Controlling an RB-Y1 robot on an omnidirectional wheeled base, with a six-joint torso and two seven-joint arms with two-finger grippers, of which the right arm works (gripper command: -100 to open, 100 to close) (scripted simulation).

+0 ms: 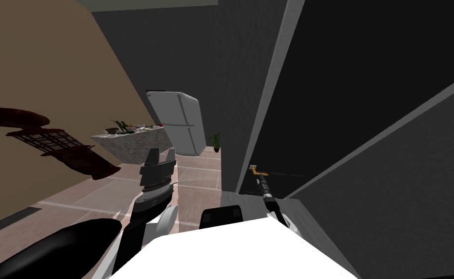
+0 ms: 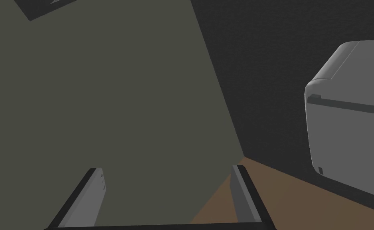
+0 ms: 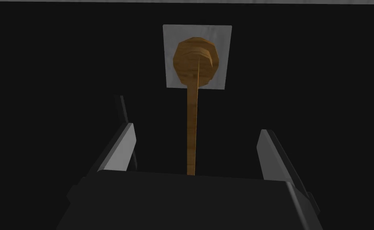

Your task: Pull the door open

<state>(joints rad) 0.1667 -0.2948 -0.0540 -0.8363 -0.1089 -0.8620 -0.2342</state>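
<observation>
At dark door (image 3: 46, 64), right tool (image 3: 196, 128) straddling handle (image 3: 192, 119)

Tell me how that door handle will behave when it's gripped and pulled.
The handle looks stiff: a thin straight lever fixed by a round hub to a grey plate, so it probably turns rather than bends. Its smooth, narrow sides may slip in the open right end effector unless squeezed firmly. The door looks large, so probably heavy.
</observation>
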